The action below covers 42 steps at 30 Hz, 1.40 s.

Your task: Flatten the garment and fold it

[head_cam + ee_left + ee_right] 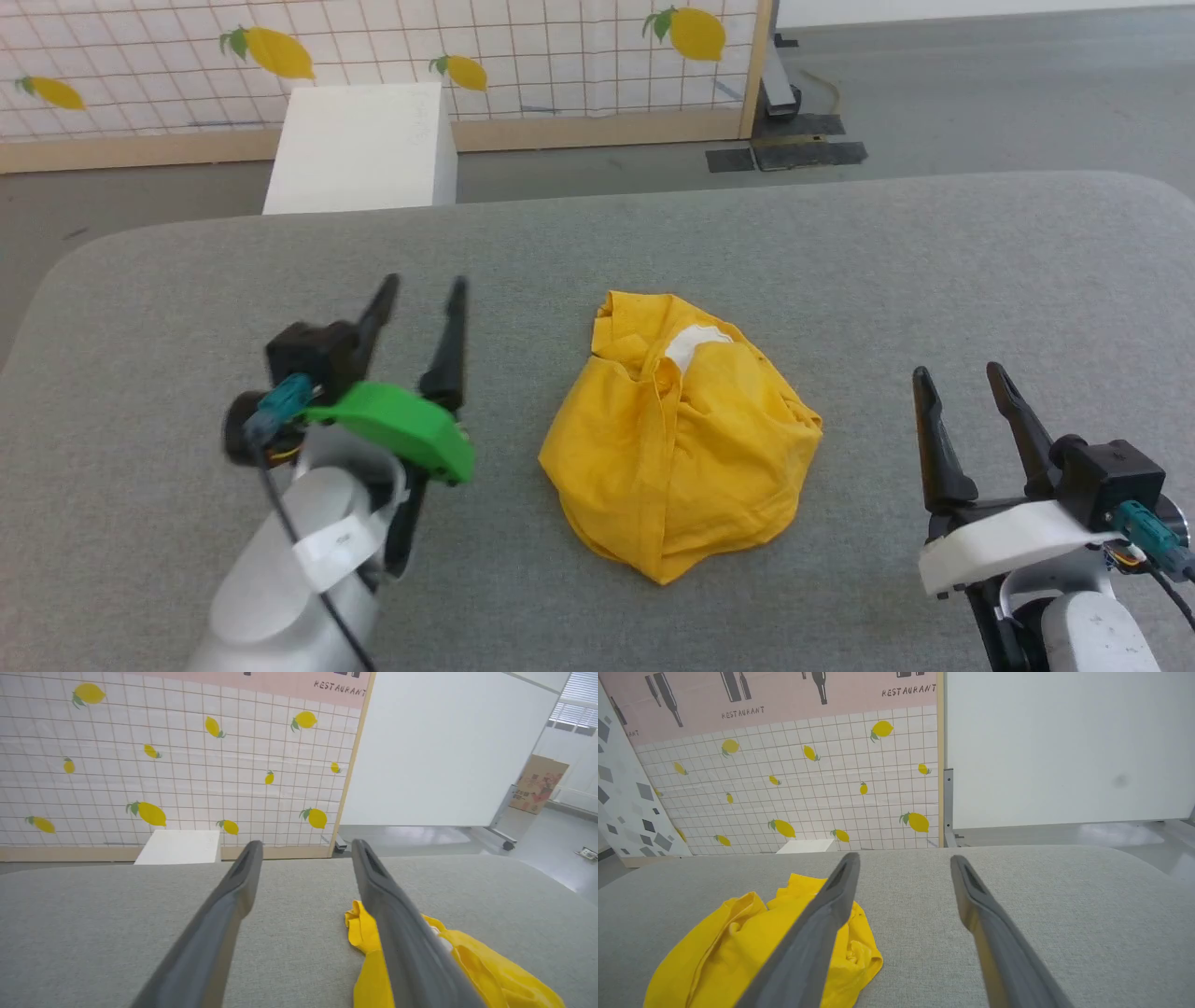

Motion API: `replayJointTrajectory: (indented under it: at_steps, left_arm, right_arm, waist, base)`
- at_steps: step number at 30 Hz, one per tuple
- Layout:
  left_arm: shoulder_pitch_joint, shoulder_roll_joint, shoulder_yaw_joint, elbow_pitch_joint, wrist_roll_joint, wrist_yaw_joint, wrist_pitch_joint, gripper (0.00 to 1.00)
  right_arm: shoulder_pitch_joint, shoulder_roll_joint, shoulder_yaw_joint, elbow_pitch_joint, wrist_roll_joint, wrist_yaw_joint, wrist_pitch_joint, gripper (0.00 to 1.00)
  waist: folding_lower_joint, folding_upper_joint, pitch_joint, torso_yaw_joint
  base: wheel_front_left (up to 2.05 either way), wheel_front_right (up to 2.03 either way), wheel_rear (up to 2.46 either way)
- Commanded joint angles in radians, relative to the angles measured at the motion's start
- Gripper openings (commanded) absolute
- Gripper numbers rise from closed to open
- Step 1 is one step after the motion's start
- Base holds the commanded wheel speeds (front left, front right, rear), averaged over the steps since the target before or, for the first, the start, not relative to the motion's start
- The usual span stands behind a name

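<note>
Mustard-yellow cotton garment (677, 439), crumpled: lying bunched in a rounded, creased heap at the middle of the grey, felt-textured tabletop (840, 243) with rounded corners, a white patch of print showing among its far folds.

Left gripper (424, 282), green plastic collar, dark tapered fingers: hovering near the heap's left side, fingers standing apart, holding nothing.

Right gripper (959, 371), white collar: sitting off to the right, fingers likewise spread and empty.

Beyond the table: a white rectangular block (359, 145) standing before a lemon-printed gridded wall panel (560, 56).
</note>
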Motion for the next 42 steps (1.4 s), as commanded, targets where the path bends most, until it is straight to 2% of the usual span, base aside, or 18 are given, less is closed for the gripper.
replayJointTrajectory:
  at_steps: [1,4,8,14,17,20,23,27,29,32,36,37,38,39,42]
  left_arm:
    - [0.039,0.014,0.027,-0.038,0.029,0.012,-0.007,1.00]
    - [0.112,0.023,0.096,-0.149,0.096,0.025,-0.008,1.00]
    - [0.222,0.015,0.163,-0.240,0.164,0.014,-0.008,1.00]
    - [0.332,-0.031,0.252,-0.318,0.230,-0.011,-0.009,1.00]
    - [0.353,-0.059,0.284,-0.336,0.254,-0.033,-0.009,1.00]
    - [0.357,-0.082,0.308,-0.340,0.274,-0.053,-0.009,1.00]
    - [0.351,-0.104,0.326,-0.336,0.293,-0.074,-0.009,1.00]
    - [0.339,-0.129,0.334,-0.325,0.313,-0.096,-0.009,1.00]
    - [0.332,-0.140,0.334,-0.320,0.319,-0.105,-0.009,1.00]
    - [0.325,-0.151,0.330,-0.310,0.325,-0.119,-0.009,1.00]
    - [0.321,-0.161,0.332,-0.299,0.330,-0.131,-0.009,1.00]
    - [0.321,-0.163,0.333,-0.296,0.330,-0.133,-0.009,1.00]
    - [0.320,-0.165,0.334,-0.293,0.331,-0.135,-0.009,1.00]
    - [0.319,-0.167,0.335,-0.291,0.332,-0.137,-0.009,1.00]
    - [0.317,-0.170,0.339,-0.285,0.334,-0.141,-0.009,1.00]
  right_arm:
    - [0.012,0.000,0.002,-0.009,-0.005,-0.001,0.003,1.00]
    - [0.016,0.000,0.006,-0.017,-0.007,-0.001,0.010,1.00]
    - [0.019,0.000,0.015,-0.024,-0.008,-0.001,0.019,1.00]
    - [0.017,0.000,0.033,-0.031,-0.010,-0.001,0.039,1.00]
    - [0.004,0.000,0.079,-0.036,-0.003,-0.001,0.077,1.00]
    - [-0.026,0.000,0.153,-0.031,0.022,-0.001,0.161,1.00]
    - [-0.068,0.000,0.234,0.001,0.070,-0.001,0.316,1.00]
    - [-0.124,0.000,0.294,0.045,0.124,-0.001,0.499,1.00]
    - [-0.143,0.000,0.309,0.068,0.100,-0.001,0.575,1.00]
    - [-0.160,0.000,0.333,0.086,0.101,-0.001,0.655,1.00]
    - [-0.183,0.000,0.360,0.092,0.121,-0.001,0.685,1.00]
    - [-0.189,0.000,0.362,0.097,0.120,-0.001,0.684,0.48]
    - [-0.197,0.000,0.366,0.100,0.118,-0.001,0.680,0.11]
    - [-0.204,0.000,0.370,0.101,0.116,-0.001,0.672,0.00]
    - [-0.229,0.000,0.386,0.090,0.140,-0.001,0.630,0.00]
  waist:
    - [0.0000,0.0000,-0.005,0.012]
    - [0.0000,0.0000,-0.006,0.022]
    - [0.0000,0.0000,-0.004,0.031]
    - [0.0000,0.0000,0.014,0.060]
    - [0.0000,0.0000,0.024,0.077]
    - [0.0000,0.0000,0.034,0.092]
    - [0.0000,0.0000,0.045,0.106]
    - [0.0000,0.0000,0.060,0.130]
    - [0.0000,0.0000,0.067,0.146]
    - [0.0000,0.0000,0.076,0.166]
    - [0.0000,0.0000,0.085,0.183]
    - [0.0000,0.0000,0.086,0.186]
    - [0.0000,0.0000,0.087,0.190]
    - [0.0000,0.0000,0.087,0.192]
    - [0.0000,0.0000,0.085,0.198]
  base:
    - [0.00,0.00,0.00]
    - [0.00,0.00,0.00]
    - [0.00,0.00,0.00]
    - [0.00,0.00,0.00]
    - [0.00,0.00,0.00]
    - [0.00,0.00,0.00]
    - [0.00,0.00,0.00]
    - [0.00,0.00,0.00]
    - [0.00,0.00,0.00]
    - [0.00,0.00,0.00]
    - [0.00,0.00,0.00]
    - [0.00,0.00,0.00]
    - [0.00,0.00,0.00]
    - [0.00,0.00,0.00]
    - [0.00,0.00,0.00]
